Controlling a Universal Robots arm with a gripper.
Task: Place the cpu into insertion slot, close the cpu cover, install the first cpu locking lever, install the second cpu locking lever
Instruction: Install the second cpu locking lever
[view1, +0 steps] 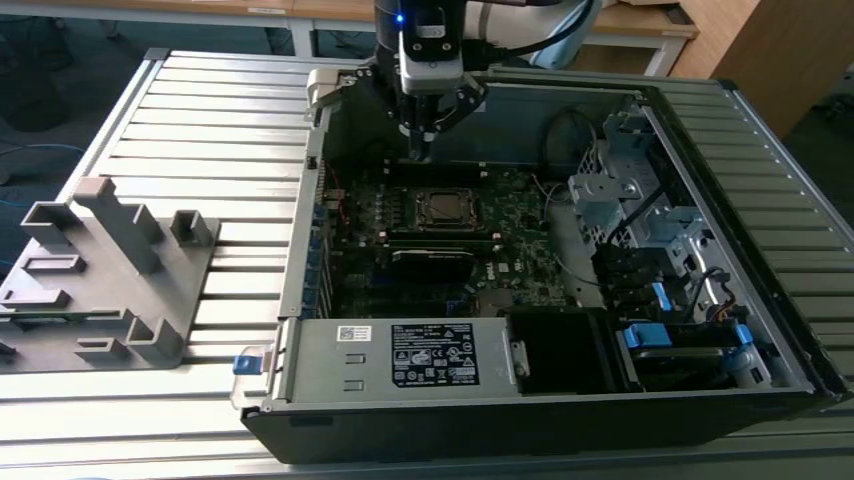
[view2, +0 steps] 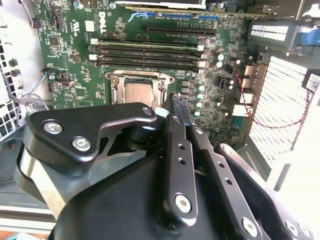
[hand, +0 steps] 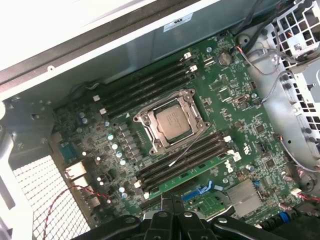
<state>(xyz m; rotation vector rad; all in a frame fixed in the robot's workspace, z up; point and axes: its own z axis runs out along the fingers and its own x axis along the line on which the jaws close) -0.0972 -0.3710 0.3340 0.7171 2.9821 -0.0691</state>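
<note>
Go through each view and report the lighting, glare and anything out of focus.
Exterior view: the computer case interior is dim, the slatted table bright. Second wrist view: the gripper is a soft, dark foreground; the mesh panel glares white. First wrist view: evenly lit, cpu sharp, upper corner overexposed.

A robotics lab: an opened computer case (view1: 534, 300) lies on a slatted aluminium workbench (view1: 200, 110) beside a grey fixture (view1: 107, 280).

In the second wrist view the gripper (view2: 180, 107) hides the near edge of the insertion slot (view2: 137, 90), and the cpu locking levers are too small to tell.
</note>
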